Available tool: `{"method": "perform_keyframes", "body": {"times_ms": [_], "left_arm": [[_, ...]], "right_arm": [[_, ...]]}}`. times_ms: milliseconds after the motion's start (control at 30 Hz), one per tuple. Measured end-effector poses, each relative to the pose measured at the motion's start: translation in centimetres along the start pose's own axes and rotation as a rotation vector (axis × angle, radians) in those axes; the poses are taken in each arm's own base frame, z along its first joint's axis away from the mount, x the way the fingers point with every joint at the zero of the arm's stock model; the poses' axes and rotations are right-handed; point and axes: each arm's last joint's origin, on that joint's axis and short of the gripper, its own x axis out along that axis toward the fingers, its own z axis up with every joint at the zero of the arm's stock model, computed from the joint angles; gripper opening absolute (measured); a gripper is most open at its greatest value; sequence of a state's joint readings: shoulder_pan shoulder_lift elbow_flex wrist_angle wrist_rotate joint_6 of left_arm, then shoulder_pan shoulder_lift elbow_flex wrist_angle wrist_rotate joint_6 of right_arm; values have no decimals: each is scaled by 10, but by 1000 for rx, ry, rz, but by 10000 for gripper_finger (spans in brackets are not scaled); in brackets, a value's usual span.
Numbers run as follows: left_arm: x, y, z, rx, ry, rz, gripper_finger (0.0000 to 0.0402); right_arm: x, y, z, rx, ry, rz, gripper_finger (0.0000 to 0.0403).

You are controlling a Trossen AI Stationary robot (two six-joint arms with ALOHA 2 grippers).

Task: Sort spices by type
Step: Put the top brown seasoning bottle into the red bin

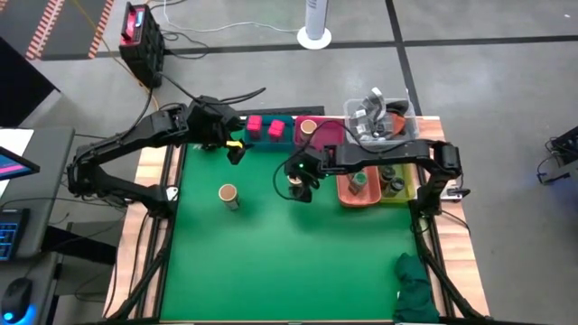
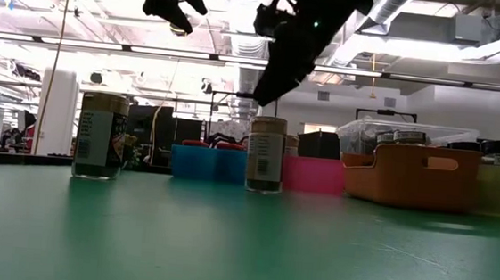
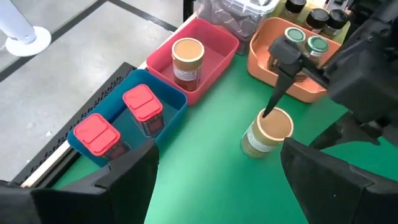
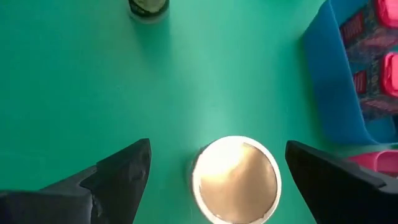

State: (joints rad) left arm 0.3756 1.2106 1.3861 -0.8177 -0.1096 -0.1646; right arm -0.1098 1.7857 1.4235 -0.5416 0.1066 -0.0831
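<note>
Currently the right claw [image 1: 299,185] hangs above a tan-topped jar [image 4: 235,179] standing on the green mat of the bench [image 1: 271,262], a little in from the far edge and just beside the orange bin [image 1: 358,196]. Its fingers are spread wide to either side of the jar's lid and do not touch it; in the low view the claw sits clearly higher than the jar.

A second tan-topped jar [image 1: 228,195] stands alone on the mat, nearer the left side. A third tan-topped jar [image 3: 188,58] rests inside the pink bin [image 3: 221,43] at the far edge. Next to it, the blue bin [image 3: 168,93] holds two pink-red tins [image 3: 142,102]. Green-topped jars [image 3: 295,36] sit in the orange bin, and more dark jars stand in the yellow bin [image 1: 405,191] toward the far right corner.

The left claw [image 1: 237,149] hovers over the far edge near the blue bin, its fingers partly open and holding nothing.

A clear tub of metal parts [image 1: 379,117] lies behind the orange bin, and a green cloth [image 1: 415,287] is bunched at the near right corner.
</note>
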Motion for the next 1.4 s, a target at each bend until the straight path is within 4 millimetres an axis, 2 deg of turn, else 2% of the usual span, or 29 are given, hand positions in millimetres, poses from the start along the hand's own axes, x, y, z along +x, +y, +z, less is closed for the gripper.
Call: {"method": "perform_keyframes", "body": {"times_ms": [233, 367, 700, 1133, 1400], "left_arm": [[0, 0, 0, 1, 1, 3, 320], [0, 0, 0, 1, 1, 4, 320], [0, 0, -1, 4, 7, 5, 320], [0, 0, -1, 12, 7, 5, 320], [0, 0, -1, 15, 7, 5, 320]], "right_arm": [[6, -18, -7, 71, 18, -28, 400], [10, -24, -14, 104, 39, 17, 400], [12, -12, -16, 96, 37, 41, 400], [1, -21, 0, 122, -7, 19, 400], [3, -18, 0, 117, -4, 45, 400]]}}
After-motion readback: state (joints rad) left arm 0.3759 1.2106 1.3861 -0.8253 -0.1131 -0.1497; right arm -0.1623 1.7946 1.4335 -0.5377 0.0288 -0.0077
